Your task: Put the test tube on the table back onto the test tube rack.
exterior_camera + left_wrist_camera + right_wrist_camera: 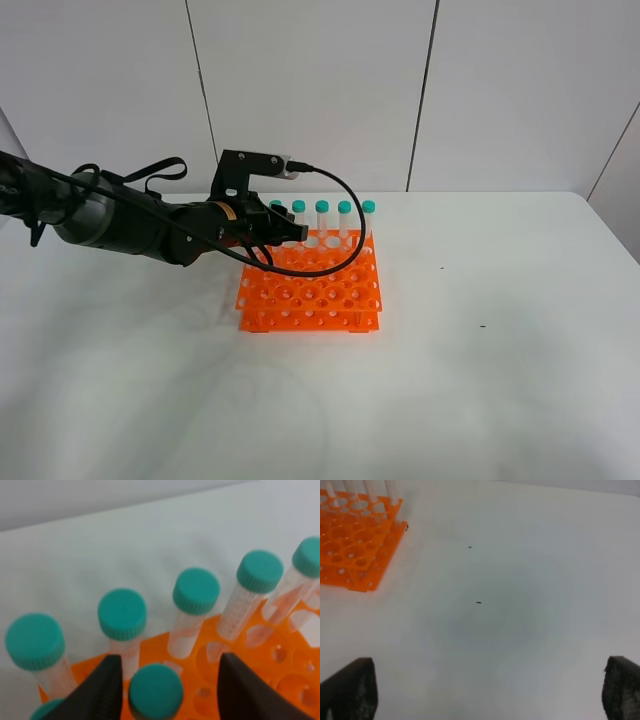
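Note:
The orange test tube rack (310, 290) stands on the white table (480, 380). A row of teal-capped tubes (345, 220) stands upright along its far edge. My left gripper (290, 232) hovers over the rack's far left corner. In the left wrist view the left gripper (170, 659) is open; a teal-capped test tube (155, 692) stands upright in the rack (295, 680) between the fingers, close to one finger (107, 685), just in front of the back row. My right gripper (490, 662) is open and empty above bare table, out of the exterior high view.
The rack's front rows of holes (315, 300) hold no tubes. In the right wrist view the rack's corner (355, 540) lies far from the right gripper. Small dark specks (478, 602) mark the table. A black cable (345, 250) loops over the rack.

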